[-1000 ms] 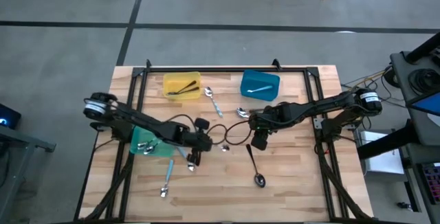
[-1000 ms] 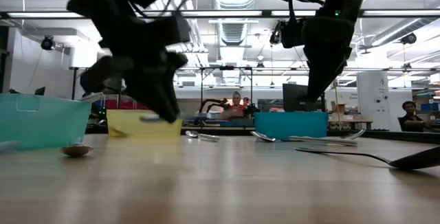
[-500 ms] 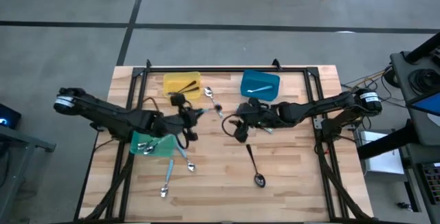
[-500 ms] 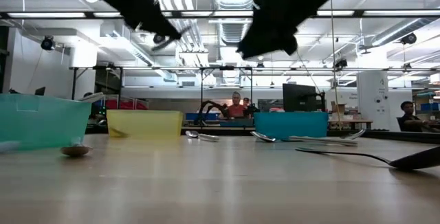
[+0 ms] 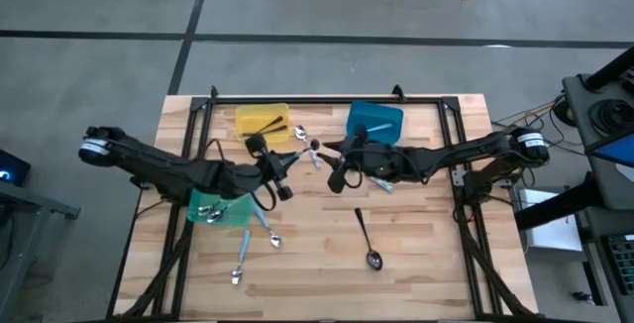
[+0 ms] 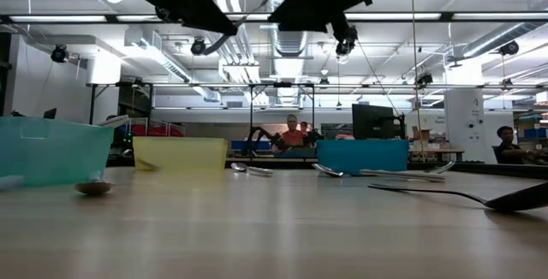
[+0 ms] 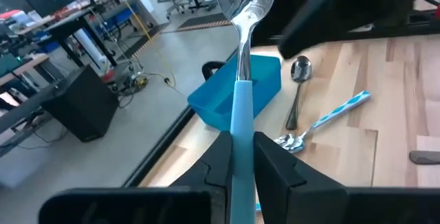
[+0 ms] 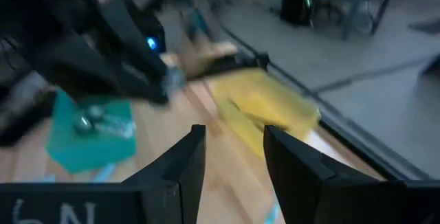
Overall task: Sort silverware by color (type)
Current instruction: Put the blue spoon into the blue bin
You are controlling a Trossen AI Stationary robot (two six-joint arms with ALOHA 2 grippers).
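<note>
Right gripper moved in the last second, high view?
Yes. The right gripper has swung away from the black spoon toward the far side, and now sits between the yellow bin and blue bin.

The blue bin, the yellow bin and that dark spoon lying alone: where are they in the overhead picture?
blue bin [image 5: 388, 117]: high view, on its inner floor right of the spoon inside.
yellow bin [image 5: 260, 115]: high view, on its yellow floor.
dark spoon [image 5: 373, 260]: high view, on its bowl.

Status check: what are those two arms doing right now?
Left end effector clamped on blue-handled spoon, raised mid-table. Right end effector open, empty, facing it. Blue bin just beyond.
</note>
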